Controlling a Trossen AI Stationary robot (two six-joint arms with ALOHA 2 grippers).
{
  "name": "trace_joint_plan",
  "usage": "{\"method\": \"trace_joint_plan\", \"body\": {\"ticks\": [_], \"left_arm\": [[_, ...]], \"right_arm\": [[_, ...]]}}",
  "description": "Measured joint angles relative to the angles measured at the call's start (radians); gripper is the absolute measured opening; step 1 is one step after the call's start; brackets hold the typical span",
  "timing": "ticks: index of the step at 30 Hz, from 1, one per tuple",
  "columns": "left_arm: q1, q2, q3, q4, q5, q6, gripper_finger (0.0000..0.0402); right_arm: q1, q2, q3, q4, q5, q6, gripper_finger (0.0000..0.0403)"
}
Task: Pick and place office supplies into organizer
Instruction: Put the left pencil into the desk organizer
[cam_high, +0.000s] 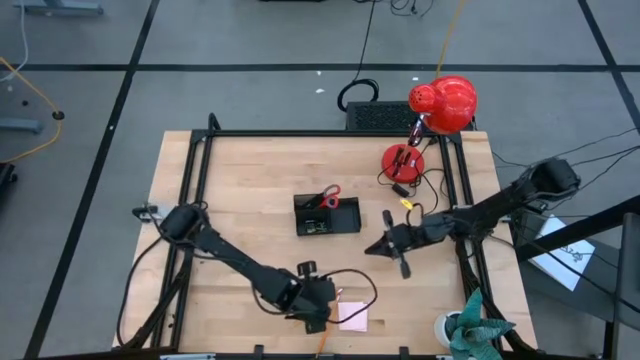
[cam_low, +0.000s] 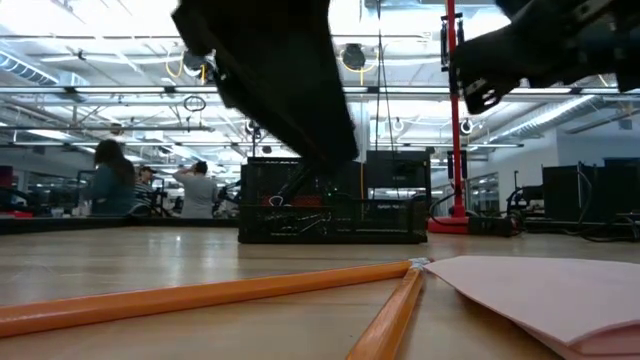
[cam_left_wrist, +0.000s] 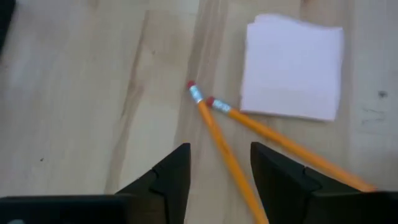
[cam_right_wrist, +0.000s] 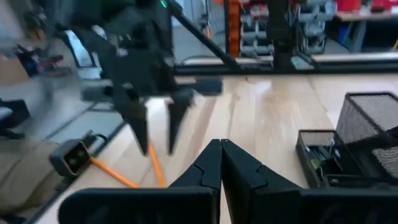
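Orange pencils (cam_left_wrist: 230, 140) are lying in a V beside the pink sticky-note pad (cam_left_wrist: 292, 65), one running lengthwise between the left gripper's (cam_left_wrist: 219, 171) parted, empty fingers, while the clenched right gripper (cam_right_wrist: 221, 163) is waiting farther off, near the organizer (cam_high: 327, 216).

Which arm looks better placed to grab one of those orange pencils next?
The left. Its open tool hovers right over the two orange wooden pencils beside the pale pink square sticky-note pad. The right tool is shut, farther off near the black mesh organizer.
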Motion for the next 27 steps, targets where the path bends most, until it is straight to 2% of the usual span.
{"method": "trace_joint_plan", "body": {"ticks": [10, 19, 27], "left_arm": [[0.041, 0.018, 0.006, -0.006, 0.127, 0.06, 0.0175], [0.059, 0.022, 0.023, 0.027, 0.109, -0.111, 0.0175], [0.052, 0.043, 0.022, -0.018, 0.102, -0.137, 0.0175]], "right_arm": [[0.006, -0.12, -0.168, 0.247, 0.003, 0.05, 0.0], [0.005, -0.123, -0.181, 0.259, 0.035, 0.053, 0.0], [0.005, -0.123, -0.181, 0.259, 0.034, 0.053, 0.0]]}}
